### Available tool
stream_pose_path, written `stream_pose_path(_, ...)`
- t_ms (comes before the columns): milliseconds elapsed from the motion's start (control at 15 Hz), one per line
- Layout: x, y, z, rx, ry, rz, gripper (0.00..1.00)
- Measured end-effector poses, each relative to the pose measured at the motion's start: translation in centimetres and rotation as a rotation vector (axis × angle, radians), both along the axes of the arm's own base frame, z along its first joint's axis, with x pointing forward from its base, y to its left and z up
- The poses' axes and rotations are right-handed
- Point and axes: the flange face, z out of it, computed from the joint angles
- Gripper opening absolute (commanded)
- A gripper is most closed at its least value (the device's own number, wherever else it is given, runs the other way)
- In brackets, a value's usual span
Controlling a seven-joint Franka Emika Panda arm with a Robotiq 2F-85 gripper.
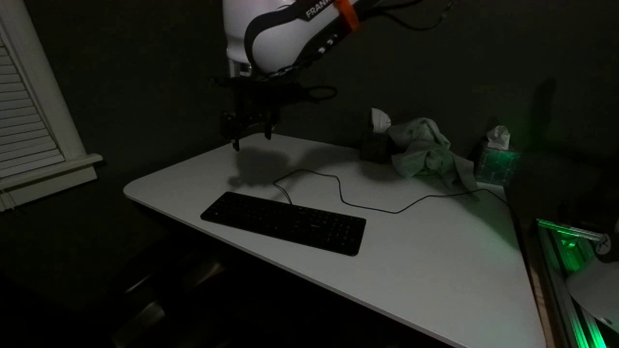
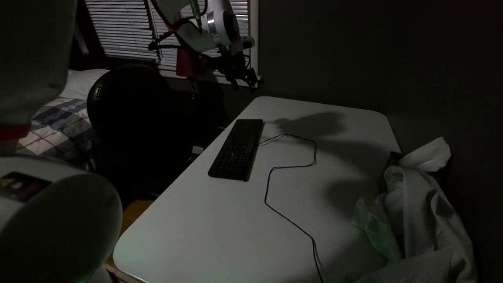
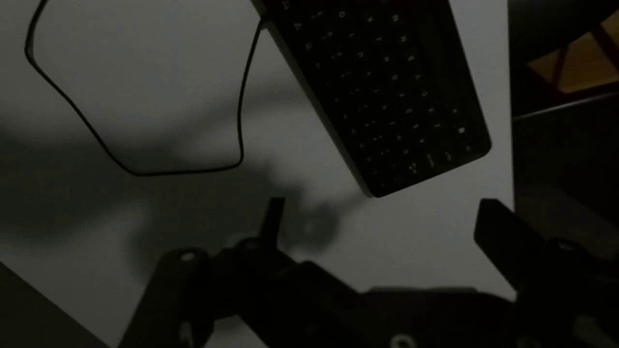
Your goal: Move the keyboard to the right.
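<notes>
It is v. dim. White table (image 1: 435, 251) has rounded corners. A dark wall (image 1: 483, 72) stands behind one long edge; beside the opp. long edge there is a dark chair (image 2: 137, 125) and, farther, a bed (image 2: 82, 82) w/ checked cover (image 2: 51, 133). Window (image 1: 46, 87) w/ blinds (image 1: 24, 121) is beyond a corner. Brown floor (image 2: 137, 210) shows nr. the chair-side edge. Green light (image 1: 505, 251) falls nr. one short edge.

White table (image 1: 435, 270) — keyboard (image 1: 285, 223), cable (image 1: 396, 212), cloth (image 1: 428, 150), tissue box (image 1: 373, 146)

arm (image 1: 285, 46): "FRANK" | keyboard (image 3: 387, 94): small letters, mostly unclear | pale housing (image 2: 49, 167): label (image 2: 22, 186) unreadable
</notes>
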Motion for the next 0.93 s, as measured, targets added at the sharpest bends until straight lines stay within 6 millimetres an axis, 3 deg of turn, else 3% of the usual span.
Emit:
stream_pose_path(267,1.7,-0.2,-1.9,-0.024,0.023,-0.101,1.0)
stream_pose_path(933,2.0,0.1,-1.8,-0.02,0.017,-0.109,1.0)
